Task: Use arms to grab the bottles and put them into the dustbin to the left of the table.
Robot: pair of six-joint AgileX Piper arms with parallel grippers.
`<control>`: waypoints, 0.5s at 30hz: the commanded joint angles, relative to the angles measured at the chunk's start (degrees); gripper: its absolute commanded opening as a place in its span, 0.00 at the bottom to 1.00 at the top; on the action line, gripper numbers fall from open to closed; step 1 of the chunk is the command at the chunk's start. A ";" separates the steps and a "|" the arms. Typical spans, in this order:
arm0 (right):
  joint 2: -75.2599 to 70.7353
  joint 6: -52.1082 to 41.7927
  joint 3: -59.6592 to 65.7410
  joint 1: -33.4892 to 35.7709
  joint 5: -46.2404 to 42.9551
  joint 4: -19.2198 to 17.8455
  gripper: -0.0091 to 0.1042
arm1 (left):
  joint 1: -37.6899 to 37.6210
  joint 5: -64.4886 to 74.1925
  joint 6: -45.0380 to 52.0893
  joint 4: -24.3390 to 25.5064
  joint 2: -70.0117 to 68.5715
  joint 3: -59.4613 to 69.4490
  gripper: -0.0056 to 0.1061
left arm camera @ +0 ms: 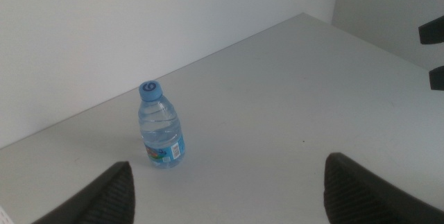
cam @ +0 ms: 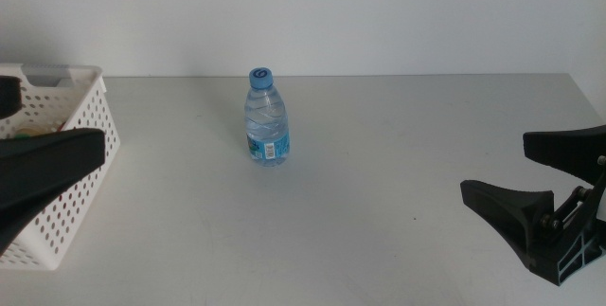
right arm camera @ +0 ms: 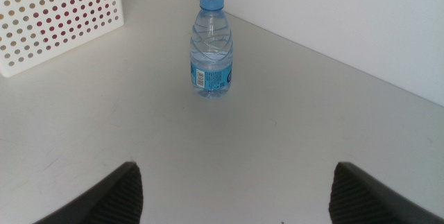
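Standing up straight near the middle of the table [cam: 379, 202] is a small water bottle [cam: 267, 117] with a blue cap — nothing touches it. The white dustbin [cam: 66, 145] with little holes sits at the table's left side, well apart from the bottle. The left gripper [left arm camera: 229, 182] hangs over the dustbin, jaws wide apart and holding nothing. The right gripper [right arm camera: 232, 189] waits at the right side — open too.

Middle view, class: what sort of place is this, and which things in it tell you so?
Probably a robot test bench, not a home: a bare table against a blank wall, one water bottle standing upright, a perforated white dustbin, and an open end effector at each side.
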 commanded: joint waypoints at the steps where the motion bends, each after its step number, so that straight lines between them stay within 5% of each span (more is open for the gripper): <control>1: -0.30 -0.66 -2.12 -0.20 -3.70 -0.20 0.74 | -0.50 -6.22 -0.44 -0.91 0.43 -1.42 0.89; 15: -0.30 -0.66 -2.12 -0.20 -3.70 -0.20 0.74 | -0.44 -40.12 -0.41 2.28 10.41 6.36 0.89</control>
